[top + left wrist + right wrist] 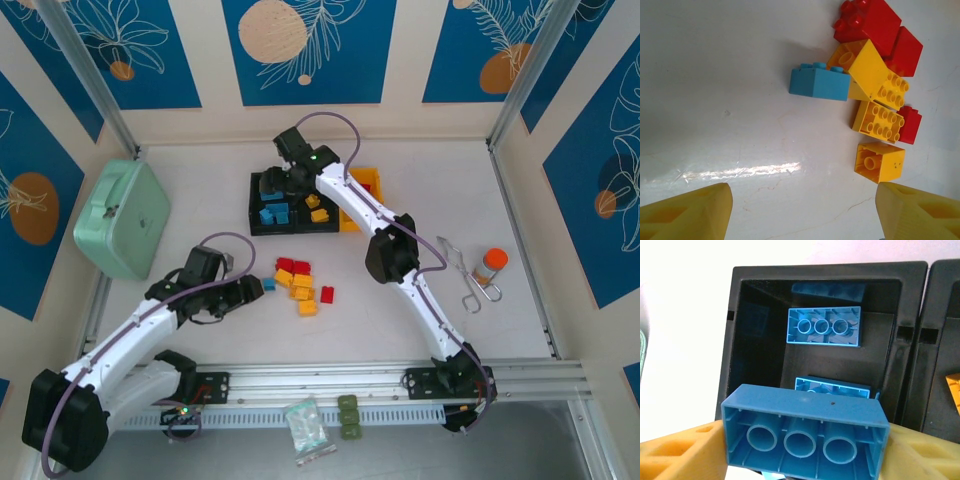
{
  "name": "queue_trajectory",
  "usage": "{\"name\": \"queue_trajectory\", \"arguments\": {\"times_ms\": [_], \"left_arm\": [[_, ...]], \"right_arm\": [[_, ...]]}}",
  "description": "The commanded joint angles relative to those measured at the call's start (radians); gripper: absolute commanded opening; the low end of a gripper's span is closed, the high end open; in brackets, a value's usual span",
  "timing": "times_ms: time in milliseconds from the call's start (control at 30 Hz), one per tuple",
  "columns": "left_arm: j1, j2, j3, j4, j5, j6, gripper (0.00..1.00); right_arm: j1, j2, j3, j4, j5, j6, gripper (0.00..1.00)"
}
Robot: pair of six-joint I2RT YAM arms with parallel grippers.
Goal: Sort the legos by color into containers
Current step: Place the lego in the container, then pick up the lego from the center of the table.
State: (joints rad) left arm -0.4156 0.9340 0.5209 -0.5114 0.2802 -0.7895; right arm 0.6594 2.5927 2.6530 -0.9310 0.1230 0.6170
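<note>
A blue brick, gripped in the right fingers, hung over the black bin to join other blues; left fingers gaped empty.

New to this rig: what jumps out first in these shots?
The right claw holds a blue brick over the leftmost black bin, which already has blue bricks in it. In the middle of the table, the open left claw hangs near a loose cluster of red, yellow and blue bricks. A mint-green case sits at far left.
</note>
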Motion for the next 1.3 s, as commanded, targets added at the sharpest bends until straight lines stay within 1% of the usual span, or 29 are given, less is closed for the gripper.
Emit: {"name": "queue_trajectory", "arguments": {"times_ms": [0,200,300,400,567,867,1033,1067,1167,1267], "left_arm": [[-0.005,-0.020,-0.016,0.002,0.010,-0.018,0.75],[-0.004,-0.054,-0.011,-0.013,-0.001,-0.007,0.75],[-0.005,-0.066,0.002,-0.036,-0.015,0.008,0.75],[-0.004,-0.064,0.028,-0.066,-0.029,0.034,0.75],[-0.006,-0.044,0.064,-0.102,-0.045,0.061,0.73],[-0.033,0.037,0.115,-0.098,-0.059,0.078,0.71],[-0.092,0.125,0.166,-0.095,-0.110,0.087,0.69],[-0.108,0.145,0.175,-0.094,-0.123,0.088,0.69],[-0.151,0.201,0.206,-0.095,-0.180,0.099,0.69],[-0.182,0.268,0.239,-0.103,-0.229,0.117,0.69]], "right_arm": [[0.003,0.011,0.049,0.005,-0.023,0.007,0.77],[0.010,-0.040,0.052,-0.028,-0.003,-0.018,0.77],[0.032,-0.129,-0.036,-0.015,0.028,-0.058,0.76],[0.048,-0.271,-0.216,0.038,0.032,-0.071,0.75],[0.054,-0.555,-0.637,0.194,0.032,-0.038,0.73],[0.054,-0.996,-1.257,0.361,-0.030,0.015,0.71],[0.057,-1.229,-1.542,0.427,-0.108,0.039,0.71],[0.058,-1.273,-1.590,0.430,-0.124,0.047,0.69],[0.070,-1.383,-1.719,0.450,-0.157,0.080,0.64],[0.096,-1.477,-1.820,0.465,-0.150,0.122,0.63]]}}
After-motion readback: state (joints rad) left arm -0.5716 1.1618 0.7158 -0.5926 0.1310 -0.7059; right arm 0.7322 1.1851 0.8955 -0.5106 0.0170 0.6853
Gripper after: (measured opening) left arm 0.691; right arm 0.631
